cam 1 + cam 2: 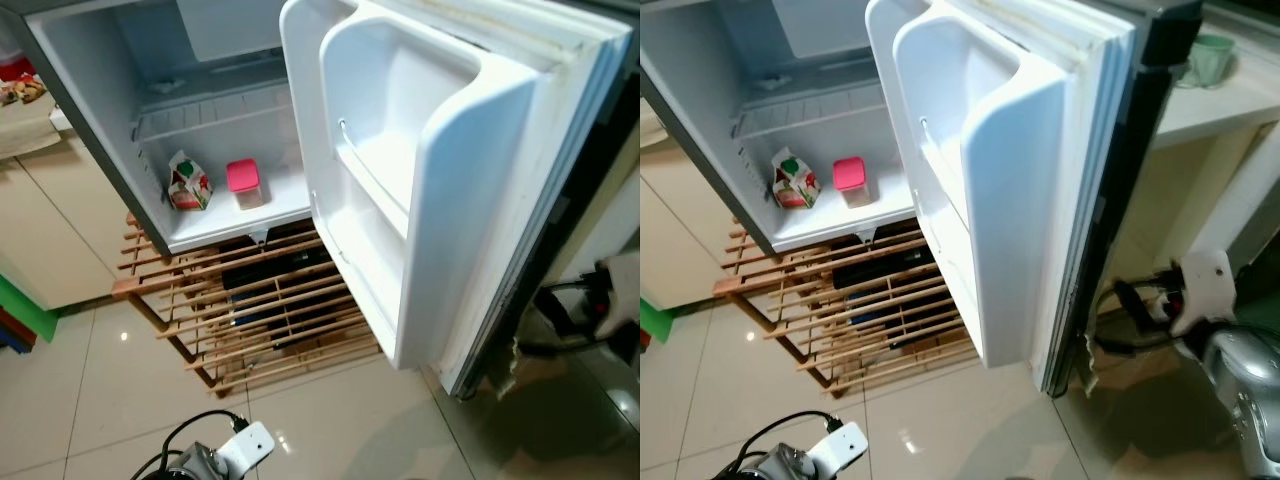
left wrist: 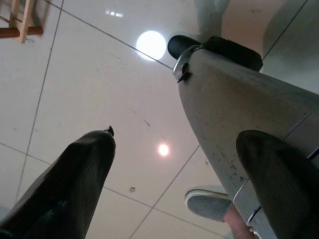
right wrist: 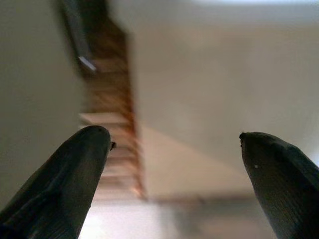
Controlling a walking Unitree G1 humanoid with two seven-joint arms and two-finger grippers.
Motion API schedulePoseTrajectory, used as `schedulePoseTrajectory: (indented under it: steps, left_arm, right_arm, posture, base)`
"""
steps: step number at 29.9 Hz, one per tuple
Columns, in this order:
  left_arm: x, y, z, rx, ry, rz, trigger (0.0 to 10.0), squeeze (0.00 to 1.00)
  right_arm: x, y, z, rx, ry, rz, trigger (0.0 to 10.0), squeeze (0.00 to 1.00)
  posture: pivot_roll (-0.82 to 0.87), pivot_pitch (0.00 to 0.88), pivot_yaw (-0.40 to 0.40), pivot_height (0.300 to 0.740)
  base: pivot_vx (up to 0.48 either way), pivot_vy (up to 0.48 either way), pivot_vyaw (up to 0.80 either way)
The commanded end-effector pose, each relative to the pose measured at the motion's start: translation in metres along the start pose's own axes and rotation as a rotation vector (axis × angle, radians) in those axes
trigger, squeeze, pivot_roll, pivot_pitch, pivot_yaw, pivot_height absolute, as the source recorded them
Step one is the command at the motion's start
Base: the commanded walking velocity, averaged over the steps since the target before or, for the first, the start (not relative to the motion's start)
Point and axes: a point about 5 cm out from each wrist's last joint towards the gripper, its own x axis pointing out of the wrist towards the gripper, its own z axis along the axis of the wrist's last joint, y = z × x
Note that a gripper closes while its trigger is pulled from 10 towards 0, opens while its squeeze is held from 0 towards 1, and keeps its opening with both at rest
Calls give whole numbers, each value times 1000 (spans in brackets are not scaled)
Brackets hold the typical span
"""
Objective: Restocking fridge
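Underfoot, glossy beige floor tiles (image 1: 350, 430) with lamp reflections; at far left, a cream cabinet front (image 1: 40, 240) with a green and blue edge low beside it. Next, a small fridge (image 1: 95, 170) standing open on a slatted wooden rack (image 1: 250, 310), grey outside, white inside. Within, a wire shelf (image 1: 215, 115) high up and bare; on the white floor of the compartment, a small carton (image 1: 187, 182) printed red and green, tilted a little, and just beside it to the right, apart from it, a clear tub with a pink lid (image 1: 243, 183). Further right, the fridge door (image 1: 430, 180) swung wide toward the camera, its moulded door pockets (image 1: 375, 190) holding nothing. Beyond the door's edge, a white counter with a pale green cup (image 1: 1212, 58) on it. Low at the left, the left gripper (image 2: 174, 164) hanging over bare tile, black fingers (image 2: 70, 184) spread well apart, nothing between them, a silver leg and a grey slipper (image 2: 209, 201) near. At the right, the right gripper (image 3: 174, 159) facing the blurred cream counter side and wooden rack, fingers (image 3: 65, 179) likewise wide apart and holding nothing.
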Motion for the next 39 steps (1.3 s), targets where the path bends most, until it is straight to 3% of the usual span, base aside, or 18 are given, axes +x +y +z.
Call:
schedulePoseTrajectory:
  steps: [1, 3, 7, 8, 9, 10, 14, 16, 18, 19, 20, 26, 28, 29, 31, 32, 35, 39]
  left_arm:
    - [3, -7, -22, 12, 93, -44, 10000, 0]
    - [3, -7, -22, 12, 94, -44, 10000, 0]
    - [3, -8, -22, 18, 95, -48, 10000, 0]
    - [3, -8, -22, 18, 95, -49, 10000, 0]
    - [3, -8, -22, 18, 95, -49, 10000, 0]
    - [3, -8, -20, 47, 103, -57, 10000, 0]
    - [3, -9, -19, 55, 99, -57, 10000, 0]
    - [3, -9, -19, 51, 96, -57, 10000, 0]
    - [3, -9, -18, 40, 86, -55, 10000, 0]
    - [3, -9, -17, 37, 80, -55, 10000, 0]
    - [3, -9, -17, 37, 80, -55, 10000, 0]
    - [5, -6, -14, -103, -10, 44, 10000, 0]
    - [4, -3, -8, -165, -109, 120, 10000, 0]
    - [4, -3, -8, -165, -109, 120, 10000, 0]
    - [3, -1, 0, -253, -238, 162, 10000, 0]
    - [3, -1, 0, -253, -238, 162, 10000, 0]
    - [0, 0, 8, -312, -369, 189, 10000, 0]
    - [-8, 4, 19, -472, -603, 237, 10000, 0]
  right_arm:
    - [4, 24, 16, 13, -50, 107, 10000, 0]
    - [5, 31, 20, 14, -59, 131, 10000, 0]
    - [7, 89, 51, -1, -155, 390, 10000, 0]
    - [5, 100, 57, 1, -175, 446, 10000, 0]
    - [5, 100, 57, 1, -175, 446, 10000, 0]
    - [1, 124, 75, 21, -257, 583, 10000, 0]
    - [-8, 144, 100, 144, -399, 754, 10000, 0]
    - [-10, 144, 102, 172, -412, 774, 10000, 0]
    - [-7, 136, 103, 213, -411, 738, 10000, 0]
    - [1, 123, 97, 243, -385, 661, 10000, 0]
    - [1, 123, 97, 243, -385, 661, 10000, 0]
    - [32, 76, 60, 183, -197, 223, 10000, 0]
    - [41, 55, 39, 78, -119, 26, 10000, 0]
    - [41, 55, 39, 78, -119, 26, 10000, 0]
    - [46, 35, 13, 104, -38, -156, 10000, 0]
    - [46, 35, 13, 104, -38, -156, 10000, 0]
    - [48, 30, 0, 32, -3, -242, 10000, 0]
    - [51, 34, -6, 16, -48, -294, 10000, 0]
  posture:
    - [-211, 0, 124, 740]
    - [-211, 0, 124, 740]
    - [-214, 0, 119, 740]
    - [-213, 0, 113, 740]
    - [-213, 0, 113, 740]
    - [-210, 0, 106, 740]
    - [-202, 0, 100, 740]
    - [-202, 0, 100, 740]
    - [-196, 0, 96, 740]
    - [-193, 0, 96, 740]
    - [-193, 0, 96, 740]
    - [-191, 0, 94, 740]
    - [-185, 0, 91, 740]
    - [-185, 0, 91, 740]
    - [-171, 0, 81, 740]
    - [-171, 0, 81, 740]
    - [-164, 0, 77, 740]
    - [-137, 0, 62, 740]
  base:
    - [0, 0, 0]
    - [0, 0, 0]
    - [0, 0, 0]
    - [0, 0, 0]
    - [0, 0, 0]
    - [0, 0, 0]
    - [0, 0, 0]
    - [0, 0, 0]
    - [0, 0, 0]
    - [0, 0, 0]
    - [0, 0, 0]
    - [0, 0, 0]
    - [0, 0, 0]
    - [0, 0, 0]
    - [0, 0, 0]
    - [0, 0, 0]
    - [0, 0, 0]
    - [0, 0, 0]
